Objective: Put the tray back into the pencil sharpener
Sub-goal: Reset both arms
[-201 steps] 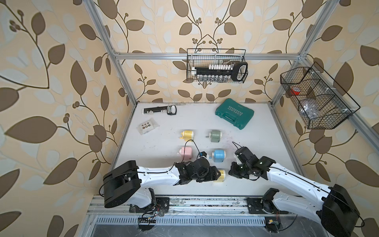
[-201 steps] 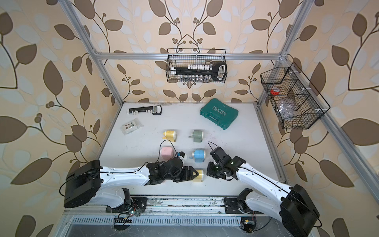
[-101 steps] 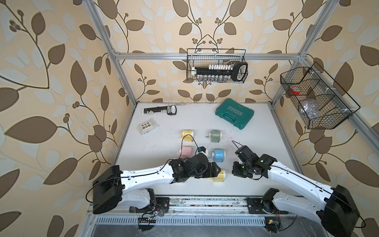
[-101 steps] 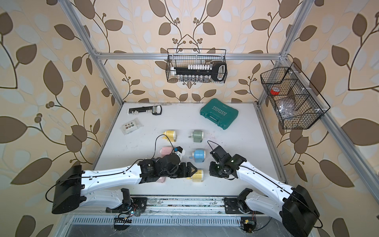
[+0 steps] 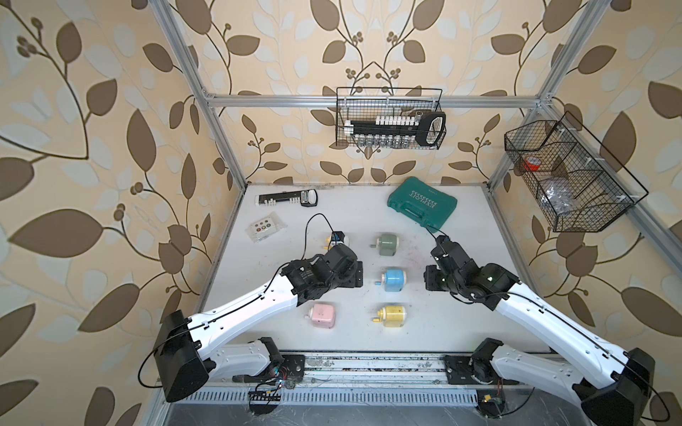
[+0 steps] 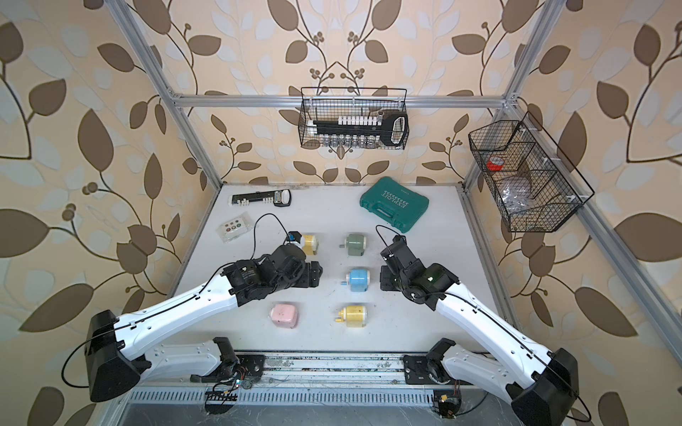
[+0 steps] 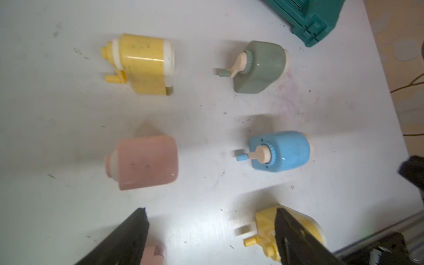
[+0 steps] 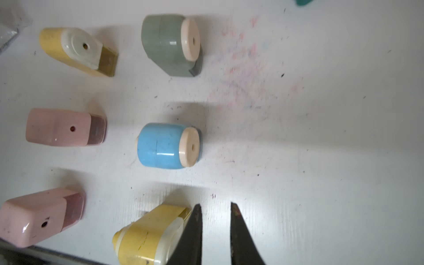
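Note:
The yellow pencil sharpener (image 5: 394, 315) (image 6: 352, 314) stands free near the table's front, crank to the left. In the right wrist view the yellow pencil sharpener (image 8: 149, 234) shows its olive tray (image 8: 187, 212) set in the body's lower front. My right gripper (image 8: 215, 205) hangs narrowly open and empty, one finger beside that tray end. In both top views it hovers right of the blue sharpener (image 5: 394, 279), right gripper (image 5: 430, 282). My left gripper (image 7: 211, 210) (image 5: 356, 273) is wide open and empty, above the table left of the blue one.
Around it stand a pink sharpener (image 5: 321, 315), a green one (image 5: 387, 244) and a second yellow one (image 6: 309, 243). Another pink one (image 8: 66, 128) lies under my left arm. A teal case (image 5: 422, 206) and a clear box (image 5: 265, 229) sit further back.
Both grippers have lifted away from the front yellow sharpener toward the back. The left jaws have spread wide, and the right jaws have parted a little.

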`<state>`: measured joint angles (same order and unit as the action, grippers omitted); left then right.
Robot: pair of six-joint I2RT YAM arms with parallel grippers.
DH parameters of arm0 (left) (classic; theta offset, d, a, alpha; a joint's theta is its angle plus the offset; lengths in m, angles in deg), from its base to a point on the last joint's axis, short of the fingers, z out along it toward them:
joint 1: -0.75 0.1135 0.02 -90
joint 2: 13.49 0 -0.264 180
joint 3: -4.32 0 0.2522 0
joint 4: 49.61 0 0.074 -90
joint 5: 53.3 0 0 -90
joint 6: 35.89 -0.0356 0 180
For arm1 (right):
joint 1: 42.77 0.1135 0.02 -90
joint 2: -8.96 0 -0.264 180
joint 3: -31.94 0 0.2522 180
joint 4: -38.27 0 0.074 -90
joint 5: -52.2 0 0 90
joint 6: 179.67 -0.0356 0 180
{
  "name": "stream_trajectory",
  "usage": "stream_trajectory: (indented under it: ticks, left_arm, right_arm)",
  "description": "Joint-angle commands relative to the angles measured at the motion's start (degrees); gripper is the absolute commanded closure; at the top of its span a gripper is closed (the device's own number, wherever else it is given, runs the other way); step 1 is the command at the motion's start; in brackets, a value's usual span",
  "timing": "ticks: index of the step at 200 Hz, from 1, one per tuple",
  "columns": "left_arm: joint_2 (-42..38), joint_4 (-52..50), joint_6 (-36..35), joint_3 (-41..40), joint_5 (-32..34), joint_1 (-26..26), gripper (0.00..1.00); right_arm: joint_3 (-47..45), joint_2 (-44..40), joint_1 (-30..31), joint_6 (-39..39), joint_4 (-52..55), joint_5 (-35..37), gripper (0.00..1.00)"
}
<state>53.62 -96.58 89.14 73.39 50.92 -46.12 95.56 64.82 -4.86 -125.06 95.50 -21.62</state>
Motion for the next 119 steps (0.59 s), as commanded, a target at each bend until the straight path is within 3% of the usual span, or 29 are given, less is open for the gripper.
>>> stream_trajectory:
  ticks: [1,33,49,58,72,92,119]
  left_arm:
    - [-3.29,3.03,-10.39,0.48,4.89,4.76,0.11]
    - [-5.02,10.56,-15.26,-3.38,7.27,13.03,0.11]
    - [-7.09,16.71,-17.09,-7.25,8.44,16.88,0.09]
    - [-8.41,20.85,-17.14,-10.06,9.27,19.07,0.08]
    - [-9.51,27.28,-16.97,-14.5,9.73,22.79,0.07]
    - [-8.63,32.51,-16.16,-18.68,10.51,27.34,0.06]
    - [-6.52,38.56,-17.13,-22.94,13.53,29.92,0.04]
  right_arm:
    - [-5.96,-7.74,1.47,5.65,-12.65,11.57,0.65]
    - [-14.3,-12.9,0.88,16.01,-30.21,18.78,0.43]
    - [-16.45,-10.45,-0.66,23.95,-37.96,22.45,0.35]
    - [-16.6,-8.02,-2.74,25.98,-40.35,24.05,0.26]
    - [-15.91,-3.92,-7.73,27.51,-42.28,21.9,0.12]
    - [-16.82,1.23,-13.59,29.02,-48.03,20.13,0.04]
    - [-21.9,6.95,-18.05,32.37,-62.17,19.87,0.01]
